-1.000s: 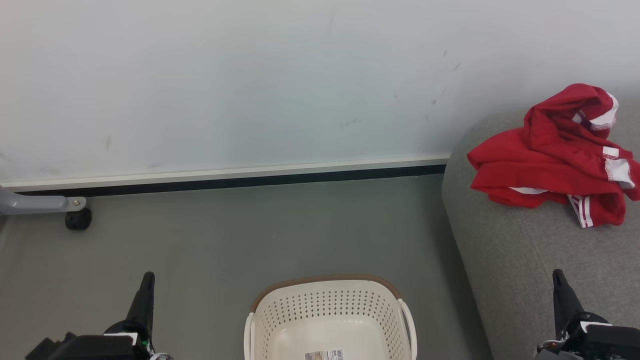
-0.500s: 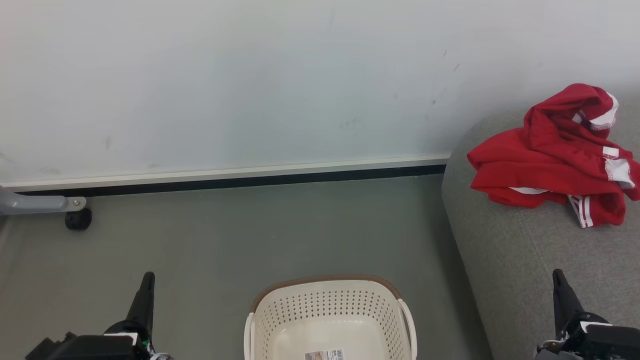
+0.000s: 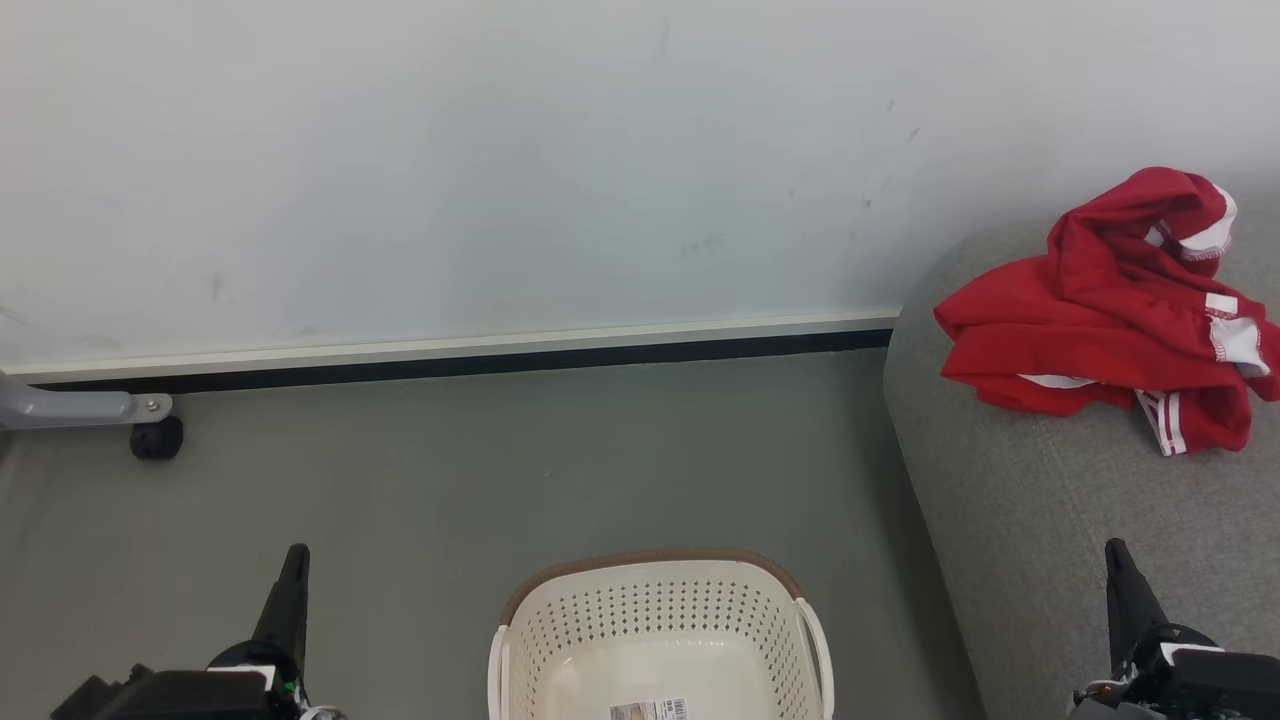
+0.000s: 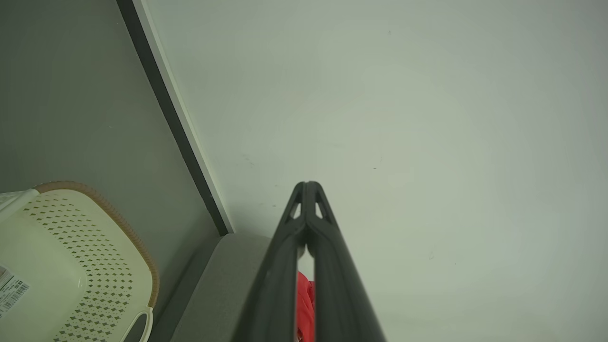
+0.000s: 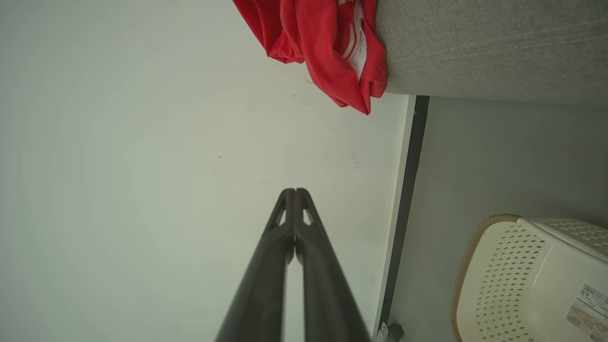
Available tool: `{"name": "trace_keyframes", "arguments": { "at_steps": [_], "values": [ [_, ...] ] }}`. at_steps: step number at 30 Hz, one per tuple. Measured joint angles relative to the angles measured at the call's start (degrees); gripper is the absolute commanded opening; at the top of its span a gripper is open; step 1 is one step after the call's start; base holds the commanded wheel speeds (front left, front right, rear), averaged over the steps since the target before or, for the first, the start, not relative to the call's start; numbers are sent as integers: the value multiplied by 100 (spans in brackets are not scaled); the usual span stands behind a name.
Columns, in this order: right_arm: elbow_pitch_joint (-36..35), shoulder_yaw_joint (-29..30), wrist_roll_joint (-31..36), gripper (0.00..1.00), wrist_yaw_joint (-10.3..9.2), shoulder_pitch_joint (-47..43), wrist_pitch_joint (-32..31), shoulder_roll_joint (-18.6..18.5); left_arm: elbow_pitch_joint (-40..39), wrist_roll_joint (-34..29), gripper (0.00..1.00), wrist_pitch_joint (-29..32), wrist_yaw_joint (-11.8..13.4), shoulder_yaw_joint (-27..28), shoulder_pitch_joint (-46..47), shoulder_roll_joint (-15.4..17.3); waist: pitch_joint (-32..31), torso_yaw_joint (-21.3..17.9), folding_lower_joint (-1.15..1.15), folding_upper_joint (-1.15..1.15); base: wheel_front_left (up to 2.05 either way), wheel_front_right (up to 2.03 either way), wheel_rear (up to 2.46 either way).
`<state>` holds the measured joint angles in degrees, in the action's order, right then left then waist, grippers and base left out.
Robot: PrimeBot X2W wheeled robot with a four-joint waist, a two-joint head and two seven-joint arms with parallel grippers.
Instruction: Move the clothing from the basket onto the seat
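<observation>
The red clothing (image 3: 1110, 320) with white trim lies crumpled on the grey seat (image 3: 1050, 520) at the right; the right wrist view shows the clothing (image 5: 327, 42) on the seat (image 5: 494, 47) too. On the floor at bottom centre stands the cream basket (image 3: 660, 610), holding only a label on its bottom. My left gripper (image 3: 295, 555) is shut at the lower left, well left of the basket. Shut too, my right gripper (image 3: 1115, 550) hangs over the seat's front part, below the clothing. Each wrist view shows its fingertips pressed together, left gripper (image 4: 308, 185) and right gripper (image 5: 294, 191), holding nothing.
A pale wall (image 3: 500, 170) with a dark baseboard (image 3: 450, 365) runs behind the grey floor (image 3: 500, 470). A grey leg with a black castor (image 3: 155, 437) stands at the far left by the wall.
</observation>
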<state>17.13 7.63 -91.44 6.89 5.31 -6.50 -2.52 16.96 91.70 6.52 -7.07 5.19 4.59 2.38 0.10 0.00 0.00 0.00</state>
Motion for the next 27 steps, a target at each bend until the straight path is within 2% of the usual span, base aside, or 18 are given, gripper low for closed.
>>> {"name": "trace_keyframes", "arguments": {
  "at_steps": [27],
  "values": [
    [-2, 0, 0, 0, 0, 0, 0, 0, 1, 1, 0, 0, -1, 0, 0, 0, 0, 0, 0, 0, 0, 0, 0]
  ]
}}
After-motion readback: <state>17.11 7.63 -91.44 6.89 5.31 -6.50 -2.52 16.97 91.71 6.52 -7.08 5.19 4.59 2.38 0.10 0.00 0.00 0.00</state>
